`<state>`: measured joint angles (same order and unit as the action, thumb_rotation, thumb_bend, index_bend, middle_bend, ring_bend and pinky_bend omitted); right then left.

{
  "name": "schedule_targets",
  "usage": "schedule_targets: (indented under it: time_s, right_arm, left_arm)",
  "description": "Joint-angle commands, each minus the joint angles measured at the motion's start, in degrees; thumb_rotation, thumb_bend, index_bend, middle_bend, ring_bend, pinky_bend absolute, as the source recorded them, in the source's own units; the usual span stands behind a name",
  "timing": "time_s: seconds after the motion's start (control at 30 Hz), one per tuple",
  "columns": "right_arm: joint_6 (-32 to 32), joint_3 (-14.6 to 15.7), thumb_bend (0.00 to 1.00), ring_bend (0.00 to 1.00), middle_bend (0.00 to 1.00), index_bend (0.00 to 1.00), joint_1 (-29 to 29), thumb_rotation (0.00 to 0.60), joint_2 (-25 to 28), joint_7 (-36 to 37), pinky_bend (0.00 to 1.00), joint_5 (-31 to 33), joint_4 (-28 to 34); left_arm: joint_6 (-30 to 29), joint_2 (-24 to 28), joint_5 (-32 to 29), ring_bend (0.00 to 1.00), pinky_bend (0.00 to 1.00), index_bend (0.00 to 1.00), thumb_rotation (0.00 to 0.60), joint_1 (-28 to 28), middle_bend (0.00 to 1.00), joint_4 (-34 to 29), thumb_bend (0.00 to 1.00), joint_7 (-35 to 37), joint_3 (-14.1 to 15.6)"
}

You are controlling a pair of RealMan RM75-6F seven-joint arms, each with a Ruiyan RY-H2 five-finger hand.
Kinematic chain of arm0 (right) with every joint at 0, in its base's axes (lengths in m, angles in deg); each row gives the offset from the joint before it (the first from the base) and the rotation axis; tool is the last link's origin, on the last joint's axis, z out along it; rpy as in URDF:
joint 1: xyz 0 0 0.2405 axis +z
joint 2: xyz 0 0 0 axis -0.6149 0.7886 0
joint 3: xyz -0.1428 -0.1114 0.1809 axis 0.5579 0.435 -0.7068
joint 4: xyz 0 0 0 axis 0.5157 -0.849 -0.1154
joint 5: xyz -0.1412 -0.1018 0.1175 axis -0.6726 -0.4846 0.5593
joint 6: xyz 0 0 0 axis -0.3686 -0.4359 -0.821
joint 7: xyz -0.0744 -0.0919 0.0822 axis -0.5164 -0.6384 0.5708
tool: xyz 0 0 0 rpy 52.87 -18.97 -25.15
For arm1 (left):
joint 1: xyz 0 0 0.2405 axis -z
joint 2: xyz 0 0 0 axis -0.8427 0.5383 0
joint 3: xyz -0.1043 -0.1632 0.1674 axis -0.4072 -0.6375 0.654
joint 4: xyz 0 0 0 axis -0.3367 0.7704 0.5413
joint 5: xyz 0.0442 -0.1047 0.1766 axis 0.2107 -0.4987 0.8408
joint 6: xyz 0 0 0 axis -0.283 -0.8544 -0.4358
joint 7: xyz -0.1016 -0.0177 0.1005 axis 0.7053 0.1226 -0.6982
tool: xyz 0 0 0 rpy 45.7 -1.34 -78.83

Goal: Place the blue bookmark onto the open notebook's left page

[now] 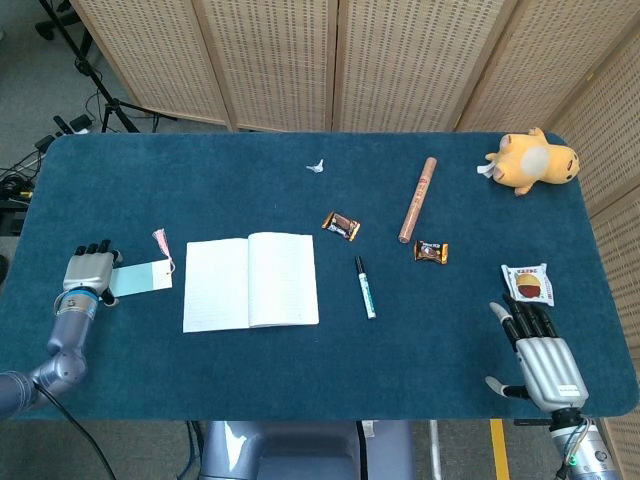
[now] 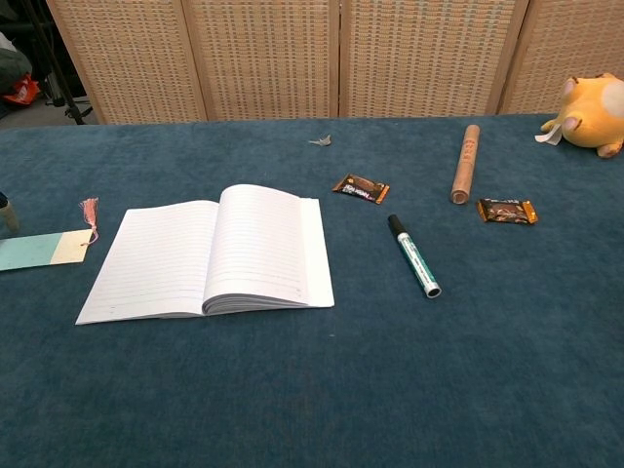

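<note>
The blue bookmark (image 1: 140,277) lies flat on the blue table, left of the open notebook (image 1: 250,281); it has a cream end and a pink tassel (image 2: 89,211) toward the notebook. The notebook's left page (image 2: 151,259) is bare. My left hand (image 1: 88,272) sits at the bookmark's left end, back up, with fingers apart and touching or just over that end. In the chest view only a fingertip (image 2: 8,215) shows above the bookmark (image 2: 39,250). My right hand (image 1: 540,358) is held open above the table's front right, holding nothing.
A green marker (image 1: 365,288) lies right of the notebook. Two candy bars (image 1: 341,226) (image 1: 431,252), a brown tube (image 1: 418,199), a paper scrap (image 1: 317,166), a yellow plush (image 1: 532,162) and a snack packet (image 1: 527,284) are scattered over the middle and right.
</note>
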<state>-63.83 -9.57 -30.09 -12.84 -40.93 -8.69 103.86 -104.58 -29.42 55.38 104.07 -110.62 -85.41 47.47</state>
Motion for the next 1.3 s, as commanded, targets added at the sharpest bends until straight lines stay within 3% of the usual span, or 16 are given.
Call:
schedule_targets:
  time_s: [0.03,1.13,1.3]
  right_arm:
    - [-0.1,0.0,0.10,0.00,0.00,0.00,0.0,0.600,0.0,0.0,0.01,-0.1,0.0]
    - [-0.8,0.0,0.10,0.00,0.00,0.00,-0.3,0.600,0.2,0.9,0.00,-0.8,-0.1]
    - [-0.9,0.1,0.10,0.00,0.00,0.00,-0.3,0.600,0.2,1.0,0.00,-1.0,-0.1]
  left_arm:
    - [0.1,-0.3,-0.1,0.00,0.00,0.27,0.600,0.0,0.00,0.3,0.17,-0.2,0.0]
    - [-0.6,-2.1,0.8,0.00,0.00,0.27,0.600,-1.1,0.00,0.6,0.24,-1.4,-1.2]
    - [-1.0,-1.7,1.5,0.00,0.00,0.27,0.600,-1.1,0.00,-0.3,0.29,-1.4,-1.4]
